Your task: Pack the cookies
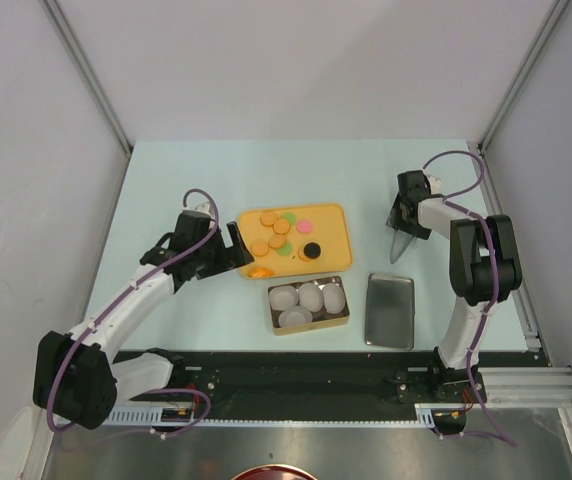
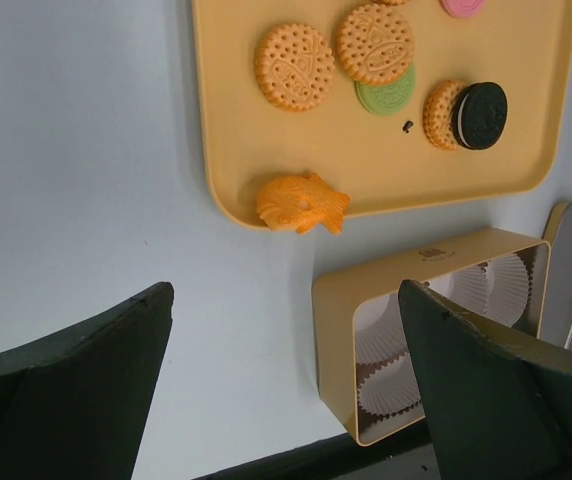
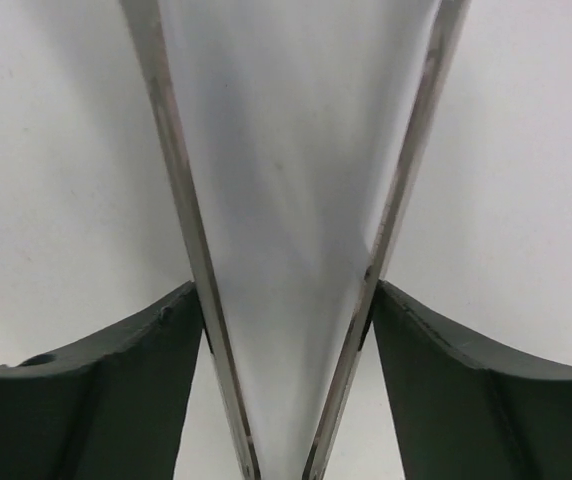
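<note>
On yellow tray (image 1: 334, 228), middle of surface (image 1: 181, 180): cookies (image 1: 284, 235), none boxed yet | step: tool pickup, right gripper (image 1: 404, 222) closing on tongs (image 1: 400, 246), right of tray | left gripper (image 1: 238, 250) wide open, empty, at tray's left edge | next: bring tongs over, pinch one cookie, drop in box (image 1: 311, 325) cup | room: lid (image 1: 391, 310) beside box, open surface between tongs and tray

Shiny metal tongs (image 3: 194, 220), smooth plastic tray (image 2: 316, 160), crinkled paper cups (image 2: 506, 280).
</note>
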Controlling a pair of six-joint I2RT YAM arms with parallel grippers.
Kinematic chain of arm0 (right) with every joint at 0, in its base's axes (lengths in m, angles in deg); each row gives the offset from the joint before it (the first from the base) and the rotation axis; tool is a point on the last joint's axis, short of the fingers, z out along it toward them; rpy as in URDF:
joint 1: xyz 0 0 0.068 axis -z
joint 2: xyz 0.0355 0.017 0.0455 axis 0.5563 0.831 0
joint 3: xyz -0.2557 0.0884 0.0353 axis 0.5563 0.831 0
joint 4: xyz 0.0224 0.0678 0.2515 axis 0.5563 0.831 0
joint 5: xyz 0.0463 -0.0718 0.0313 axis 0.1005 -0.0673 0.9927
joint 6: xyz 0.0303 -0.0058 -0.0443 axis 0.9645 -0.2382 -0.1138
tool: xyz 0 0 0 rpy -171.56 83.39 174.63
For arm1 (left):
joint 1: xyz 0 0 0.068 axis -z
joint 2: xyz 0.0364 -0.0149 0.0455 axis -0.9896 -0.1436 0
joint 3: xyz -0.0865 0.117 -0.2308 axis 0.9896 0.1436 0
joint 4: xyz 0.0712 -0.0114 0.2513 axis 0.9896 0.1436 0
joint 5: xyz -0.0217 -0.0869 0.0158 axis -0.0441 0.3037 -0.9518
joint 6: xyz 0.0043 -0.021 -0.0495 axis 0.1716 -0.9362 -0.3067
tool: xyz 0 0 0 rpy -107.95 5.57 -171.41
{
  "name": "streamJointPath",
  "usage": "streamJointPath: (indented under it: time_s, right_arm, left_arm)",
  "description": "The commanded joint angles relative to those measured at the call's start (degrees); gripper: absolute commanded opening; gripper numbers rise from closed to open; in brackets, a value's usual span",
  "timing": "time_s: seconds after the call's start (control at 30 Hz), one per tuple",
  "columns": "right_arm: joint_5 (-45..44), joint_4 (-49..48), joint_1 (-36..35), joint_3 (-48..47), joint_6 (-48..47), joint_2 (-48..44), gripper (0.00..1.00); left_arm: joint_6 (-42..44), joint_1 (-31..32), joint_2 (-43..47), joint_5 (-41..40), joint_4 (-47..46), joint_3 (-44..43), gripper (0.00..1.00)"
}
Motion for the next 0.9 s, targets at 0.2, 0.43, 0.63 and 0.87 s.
streamJointPath:
  time_s: [0.2, 0.43, 0.63, 0.87]
  right_arm:
    - [0.0, 3.7, 0.2, 0.6, 0.4, 0.5, 0.5]
    - [0.4, 3.4, -0.1, 2.6, 0.7, -3.7, 0.46]
    - [0.7, 4.0, -0.6, 3.1, 0.8, -8.8, 0.36]
    - [1.0, 5.1, -2.1, 3.1, 1.5, -15.0, 0.25]
  left_arm:
    - [1.1, 0.4, 0.4, 2.0, -2.0, 0.3, 1.0]
    - [1.0, 0.4, 0.4, 2.2, -2.3, 0.5, 1.0]
    - [0.9, 0.4, 0.4, 2.1, -2.3, 0.5, 1.0]
    - [0.9, 0.4, 0.5, 2.0, -2.4, 0.7, 1.0]
